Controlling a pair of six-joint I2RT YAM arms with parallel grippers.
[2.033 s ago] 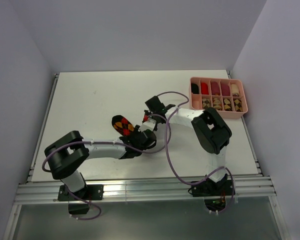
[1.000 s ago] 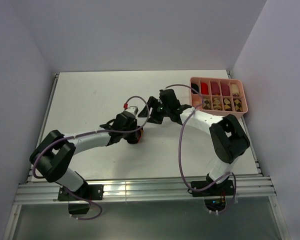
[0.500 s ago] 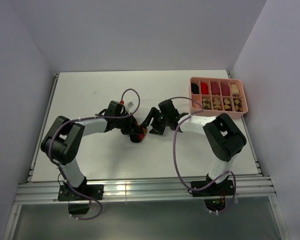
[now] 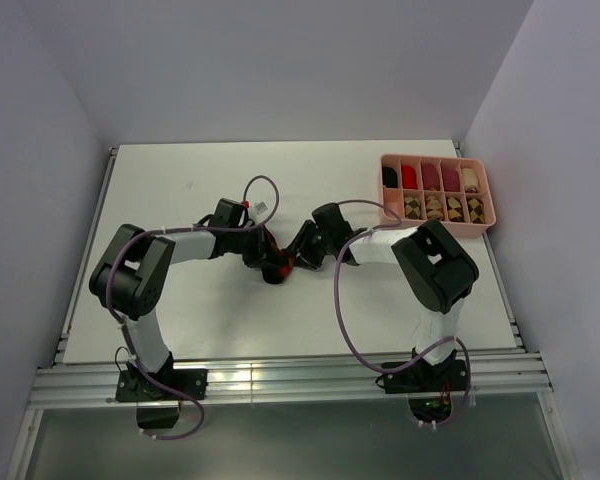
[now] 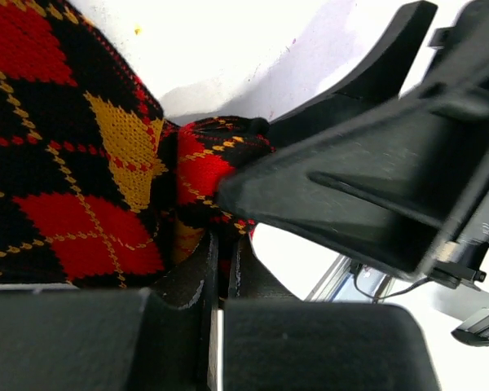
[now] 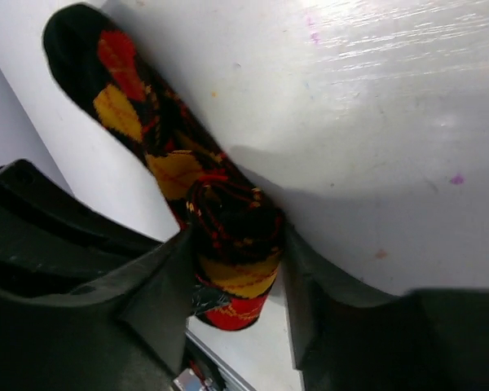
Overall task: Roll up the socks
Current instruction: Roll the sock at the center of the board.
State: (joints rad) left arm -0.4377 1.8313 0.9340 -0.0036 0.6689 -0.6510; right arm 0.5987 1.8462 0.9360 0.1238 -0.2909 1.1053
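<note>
One black-red-orange argyle sock [image 4: 276, 270] lies mid-table, partly rolled. In the right wrist view its flat part [image 6: 122, 106] stretches away and the rolled end [image 6: 232, 220] sits between my right gripper's [image 6: 236, 244] fingers, both pressed against the roll. In the left wrist view the sock [image 5: 73, 147] fills the left side, and my left gripper [image 5: 222, 244] is shut with sock fabric pinched at its tips. From above, the left gripper [image 4: 263, 255] and right gripper [image 4: 298, 258] meet at the sock from opposite sides. No other unrolled sock is in view.
A pink compartment tray [image 4: 435, 158] at the back right holds rolled socks, plain ones in the far row and patterned ones in the near row. The right gripper's black finger [image 5: 342, 187] crowds the left wrist view. Purple cables loop over both arms.
The right gripper has slid left onto the sock's rolled end and its jaws have widened around it. The left gripper has closed and shifted slightly right over the sock.
</note>
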